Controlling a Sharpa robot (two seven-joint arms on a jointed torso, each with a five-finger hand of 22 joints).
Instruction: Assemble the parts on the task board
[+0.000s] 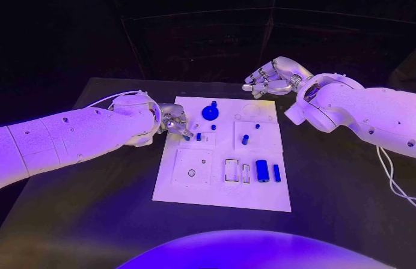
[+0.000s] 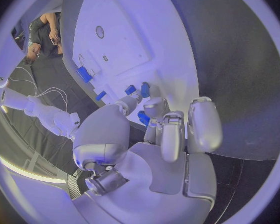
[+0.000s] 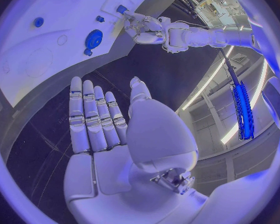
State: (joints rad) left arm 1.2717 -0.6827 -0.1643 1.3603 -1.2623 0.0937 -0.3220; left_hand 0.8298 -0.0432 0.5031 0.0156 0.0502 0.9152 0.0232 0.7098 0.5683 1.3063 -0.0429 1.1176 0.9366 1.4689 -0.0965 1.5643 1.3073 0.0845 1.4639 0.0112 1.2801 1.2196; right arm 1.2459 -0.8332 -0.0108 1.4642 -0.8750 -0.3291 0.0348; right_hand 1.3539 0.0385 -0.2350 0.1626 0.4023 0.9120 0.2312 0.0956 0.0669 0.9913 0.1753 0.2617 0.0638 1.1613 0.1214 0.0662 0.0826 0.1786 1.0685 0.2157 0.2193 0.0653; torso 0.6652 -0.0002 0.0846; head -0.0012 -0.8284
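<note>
Left hand [image 1: 174, 125] sits at the task board's [image 1: 186, 191] left edge, fingers curled; its fingertips [image 2: 142, 95] pinch a small blue part [image 1: 187, 137] above the board surface; a second blue peg [image 1: 198, 137] stands just beside it. Right hand [image 1: 270, 77] hovers beyond the board's far right corner, holding nothing, fingers extended side by side and thumb apart. A round blue knobbed part [image 1: 210, 110] lies near the far edge; a blue cylinder [image 1: 262, 170] and a slimmer blue pin [image 1: 276, 173] rest by the near right corner.
</note>
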